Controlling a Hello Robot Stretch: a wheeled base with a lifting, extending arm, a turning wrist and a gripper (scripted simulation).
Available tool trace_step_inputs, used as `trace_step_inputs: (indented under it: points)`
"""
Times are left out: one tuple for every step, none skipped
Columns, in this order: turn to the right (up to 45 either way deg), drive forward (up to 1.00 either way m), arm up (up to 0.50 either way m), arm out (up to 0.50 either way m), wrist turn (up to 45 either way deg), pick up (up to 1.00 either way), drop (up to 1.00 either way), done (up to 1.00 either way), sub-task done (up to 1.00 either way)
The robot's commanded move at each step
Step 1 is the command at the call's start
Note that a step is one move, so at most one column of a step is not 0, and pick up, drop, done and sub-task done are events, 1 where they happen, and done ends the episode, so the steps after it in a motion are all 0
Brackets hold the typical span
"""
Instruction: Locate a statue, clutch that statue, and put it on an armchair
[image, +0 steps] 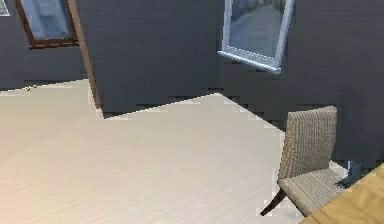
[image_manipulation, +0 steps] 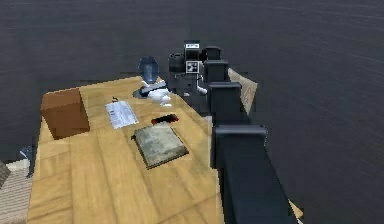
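Observation:
The dark arm (image_manipulation: 235, 130) reaches out over a wooden table (image_manipulation: 100, 180) in the arm side view. Its white marker squares (image_manipulation: 188, 55) stand near the table's far edge. Left of them is the gripper (image_manipulation: 165, 90), close to a bluish-grey upright object (image_manipulation: 150, 70) and a small white item (image_manipulation: 160, 97) on the tabletop. I cannot tell whether the bluish object is a statue. Whether the gripper holds anything cannot be told, nor whether it touches either thing.
On the table lie a brown box (image_manipulation: 65, 112), a sheet of paper (image_manipulation: 122, 114) and a flat greyish book (image_manipulation: 160, 145). In the forward view a beige chair (image: 310, 150) stands by the table corner (image: 355, 200). Dark walls carry a window (image: 258, 30); pale floor (image: 130, 160) stretches left.

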Motion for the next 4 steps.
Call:
trace_step_inputs:
  points:
    - [0.0, 0.00, 0.00, 0.00, -45.0, 0.00, 0.00, 0.00, 0.00]
    - [0.0, 0.00, 0.00, 0.00, -45.0, 0.00, 0.00, 0.00, 0.00]
    - [0.0, 0.00, 0.00, 0.00, -12.0, 0.00, 0.00, 0.00, 0.00]
    - [0.0, 0.00, 0.00, -0.38, 0.0, 0.00, 0.00, 0.00, 0.00]
